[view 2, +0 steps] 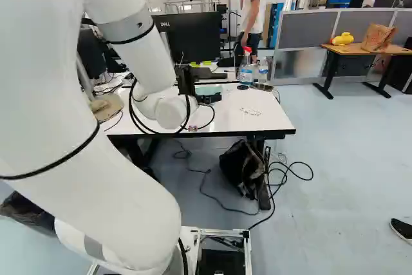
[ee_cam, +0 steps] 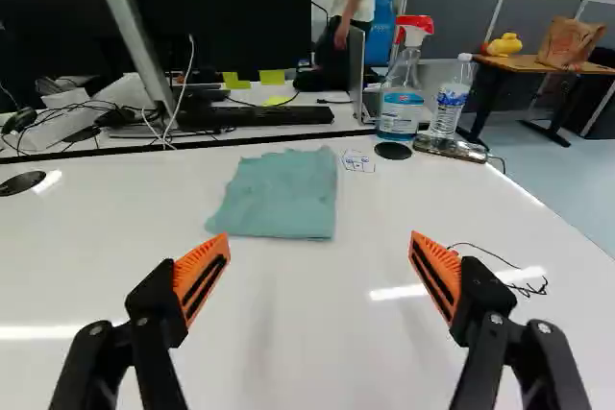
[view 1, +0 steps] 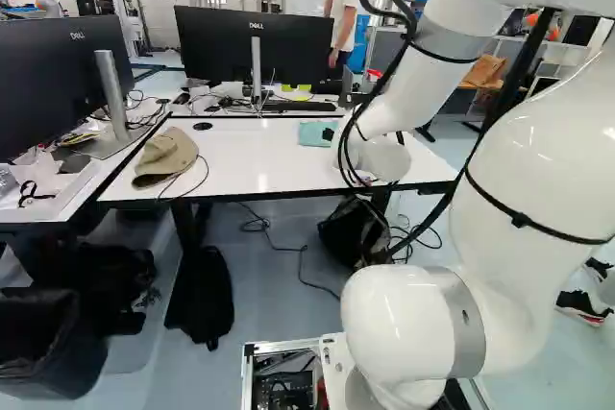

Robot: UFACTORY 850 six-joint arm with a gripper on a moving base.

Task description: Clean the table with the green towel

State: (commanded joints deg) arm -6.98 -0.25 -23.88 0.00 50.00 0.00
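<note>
Risk, near side: the cables (view 1: 413,24) looped along the arm (view 1: 524,165) may catch the front edge of the table (ee_cam: 312,333) if the wrist descends low. Next, lowering at this shallow tilt may scrape the gripper (ee_cam: 319,240) on the tabletop. The green towel (ee_cam: 281,197) lies flat, just above the centre of the left base view; a high closure may miss the cloth or push it forward. Beyond it, overreach may topple the spray bottle (ee_cam: 400,93) or water bottle (ee_cam: 450,101).

Pose: arm extended forward over the table; gripper aimed ahead and slightly down, fingers wide apart, holding nothing, short of the towel.
</note>
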